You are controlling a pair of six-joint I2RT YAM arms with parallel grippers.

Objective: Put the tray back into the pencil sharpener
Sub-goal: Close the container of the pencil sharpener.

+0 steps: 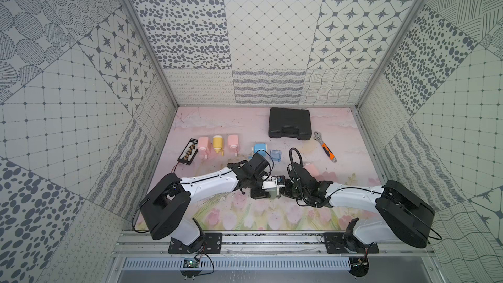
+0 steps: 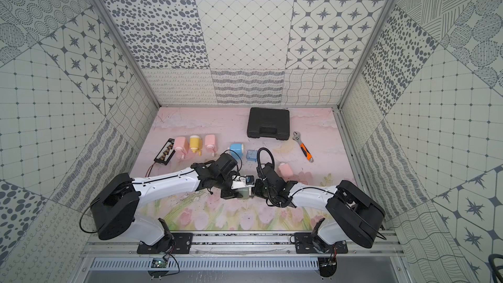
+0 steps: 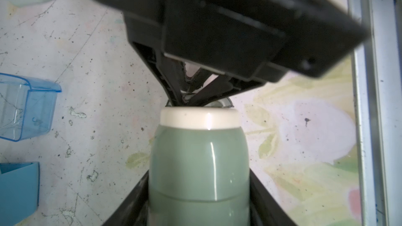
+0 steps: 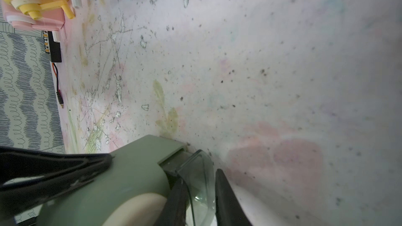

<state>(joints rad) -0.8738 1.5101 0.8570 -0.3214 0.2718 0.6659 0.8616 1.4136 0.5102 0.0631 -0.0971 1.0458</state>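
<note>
Around the green plastic pencil sharpener (image 1: 271, 193): clear smoky plastic tray (image 4: 202, 170) partly in its slot; behind, blue transparent bin (image 1: 275, 155); far behind, black plastic case (image 1: 290, 123); behind-right, orange-handled wrench (image 1: 325, 147).

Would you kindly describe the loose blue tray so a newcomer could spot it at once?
Find the black case at the back of the mat. In front of it stands a blue sharpener, and the tray lies beside it on the side toward the wrench. Unlike its opaque neighbours, it is a see-through blue box.
</note>
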